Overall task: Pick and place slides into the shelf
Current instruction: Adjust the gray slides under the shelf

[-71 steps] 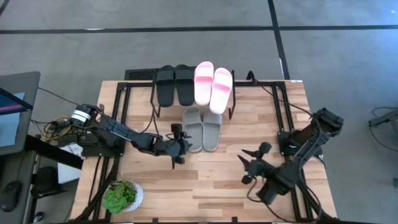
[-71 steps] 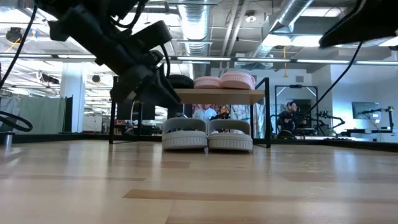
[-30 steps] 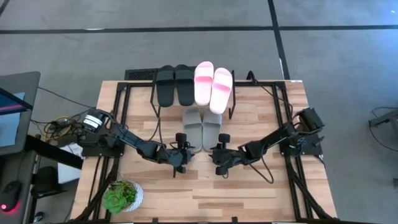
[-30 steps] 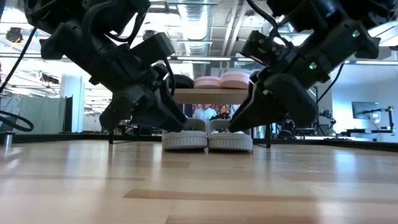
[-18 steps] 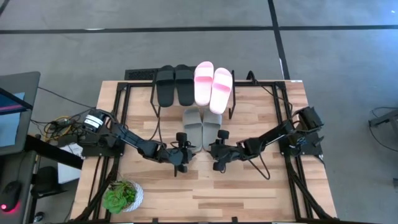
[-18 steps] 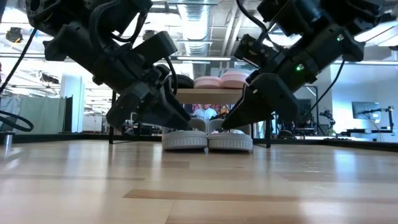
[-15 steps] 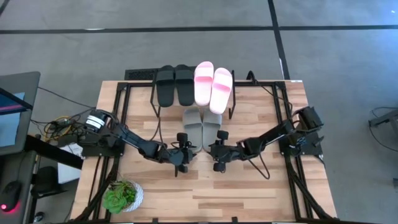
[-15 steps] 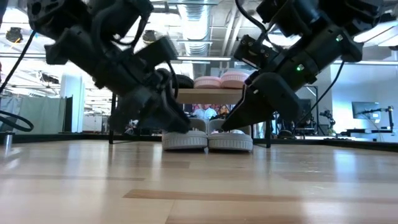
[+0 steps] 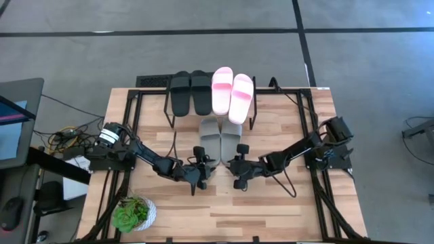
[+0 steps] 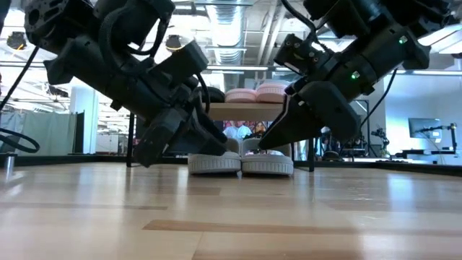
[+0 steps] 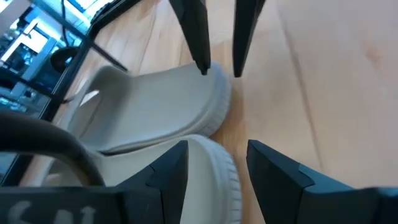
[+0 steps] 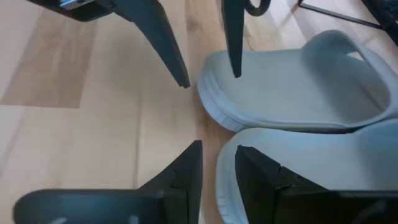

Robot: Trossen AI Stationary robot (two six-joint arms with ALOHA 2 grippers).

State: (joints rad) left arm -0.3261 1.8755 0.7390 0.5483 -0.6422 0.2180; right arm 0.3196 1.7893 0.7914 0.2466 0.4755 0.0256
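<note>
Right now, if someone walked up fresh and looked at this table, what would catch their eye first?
Probably the two dark arms meeting mid-table, the left gripper and right gripper each poised at the heel of one grey-green slide, fingers apart. Behind that pair stands the shelf, with the black slides and bright pink slides on top. A small green plant sits at the table's near left corner.

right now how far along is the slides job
Done: the black pair and pink pair lie on the shelf top. In hand: the left gripper and right gripper, both open, are at the heels of the grey-green pair, neither gripping yet. Left: moving that pair, which lies on the table in front of the shelf.
</note>
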